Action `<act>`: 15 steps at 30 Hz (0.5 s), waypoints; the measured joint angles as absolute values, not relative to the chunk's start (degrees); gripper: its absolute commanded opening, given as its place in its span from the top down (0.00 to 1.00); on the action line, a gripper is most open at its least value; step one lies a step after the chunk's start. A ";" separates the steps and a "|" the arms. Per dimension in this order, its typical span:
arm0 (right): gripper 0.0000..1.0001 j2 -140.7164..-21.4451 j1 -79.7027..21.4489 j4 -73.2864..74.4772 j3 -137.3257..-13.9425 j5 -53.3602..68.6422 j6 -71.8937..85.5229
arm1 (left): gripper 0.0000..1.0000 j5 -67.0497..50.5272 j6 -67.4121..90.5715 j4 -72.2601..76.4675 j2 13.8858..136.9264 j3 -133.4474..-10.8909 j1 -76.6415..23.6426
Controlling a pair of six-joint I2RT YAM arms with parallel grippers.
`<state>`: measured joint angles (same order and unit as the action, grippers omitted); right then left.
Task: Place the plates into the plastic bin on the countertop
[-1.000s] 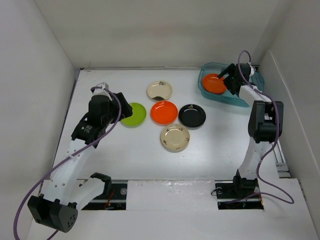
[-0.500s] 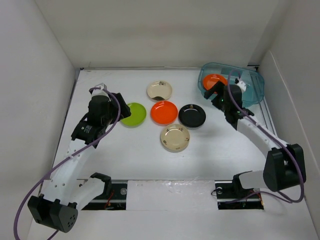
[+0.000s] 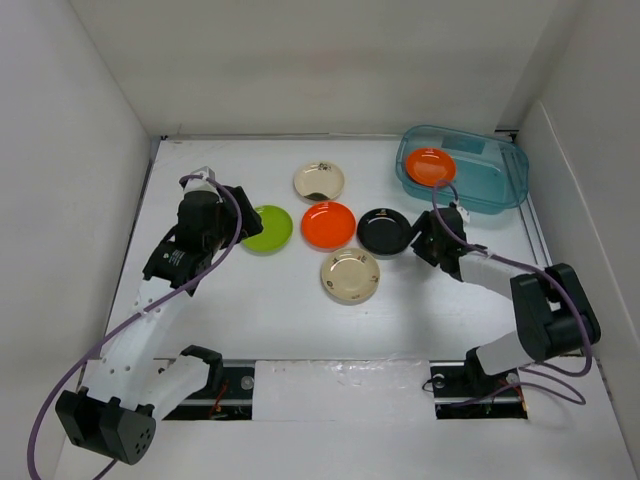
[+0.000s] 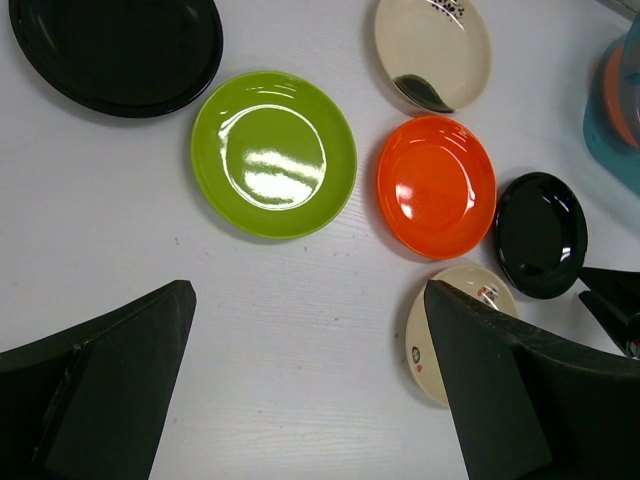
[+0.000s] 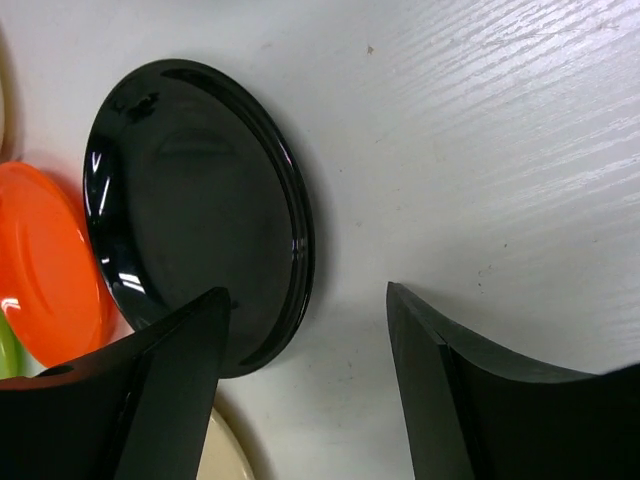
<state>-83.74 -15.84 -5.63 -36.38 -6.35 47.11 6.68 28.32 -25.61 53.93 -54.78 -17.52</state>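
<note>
Five plates show on the white countertop (image 3: 250,320) in the top view: a cream plate (image 3: 319,181), a lime green plate (image 3: 266,228), an orange plate (image 3: 328,225), a black plate (image 3: 384,231) and a second cream plate (image 3: 350,275). Another orange plate (image 3: 430,166) lies in the teal plastic bin (image 3: 500,185). My right gripper (image 5: 308,295) is open, low at the black plate's (image 5: 190,210) right edge, with one finger (image 5: 170,380) over its rim. My left gripper (image 4: 307,300) hangs open over bare countertop, left of the green plate (image 4: 273,153).
A second black plate (image 4: 118,50) lies left of the green one, hidden under my left arm in the top view. White walls enclose the countertop on three sides. The bin (image 4: 615,100) sits in the far right corner.
My right arm has swung out of the bin, leaving the orange plate inside, and come down at the black plate's right edge. The left arm has not moved.
</note>
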 measured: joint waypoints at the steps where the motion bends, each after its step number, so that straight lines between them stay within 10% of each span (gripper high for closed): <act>1: 0.38 -84.27 -15.68 -6.02 -36.36 -6.09 47.24 | 0.00 6.66 28.32 -25.61 53.93 -54.78 -17.52; 11: 0.47 -89.27 -15.33 -7.92 -38.54 -3.57 48.07 | 0.00 6.66 28.32 -25.65 53.65 -54.78 -17.52; 15: 0.75 -91.55 -15.33 -7.64 -40.82 -2.81 47.92 | 0.00 7.01 28.32 -26.00 53.47 -54.78 -17.52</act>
